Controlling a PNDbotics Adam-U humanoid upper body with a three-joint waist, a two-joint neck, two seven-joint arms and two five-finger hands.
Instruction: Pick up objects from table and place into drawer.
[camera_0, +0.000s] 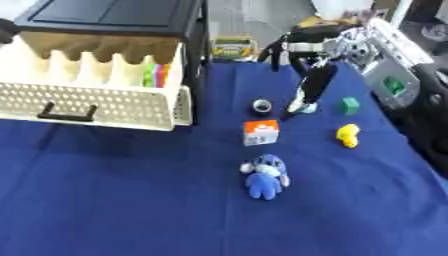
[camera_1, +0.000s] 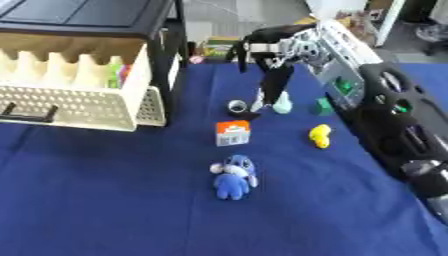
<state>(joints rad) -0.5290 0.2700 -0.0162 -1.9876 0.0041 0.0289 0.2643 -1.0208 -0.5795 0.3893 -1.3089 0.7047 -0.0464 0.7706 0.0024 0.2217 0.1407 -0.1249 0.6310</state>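
My right hand (camera_1: 277, 82) reaches down from the upper right, its fingers hanging fairly straight over the far middle of the blue table. A small pale teal object (camera_1: 283, 106) stands on the table behind the fingers, well clear of them. Just left of it lies a black tape roll (camera_0: 262, 105). Nearer me are an orange-and-white box (camera_0: 261, 132) and a blue plush toy (camera_0: 265, 175). To the right lie a green cube (camera_0: 351, 105) and a yellow duck (camera_0: 348, 135). The cream perforated drawer (camera_0: 105, 105) stands pulled open at the left, with colourful items (camera_0: 156, 75) inside.
A black cabinet (camera_0: 114, 17) sits above the drawer. A yellow-green box (camera_0: 232, 49) stands beyond the table's far edge. My right arm (camera_1: 394, 125) runs along the table's right side. Blue cloth (camera_0: 131, 200) covers the table.
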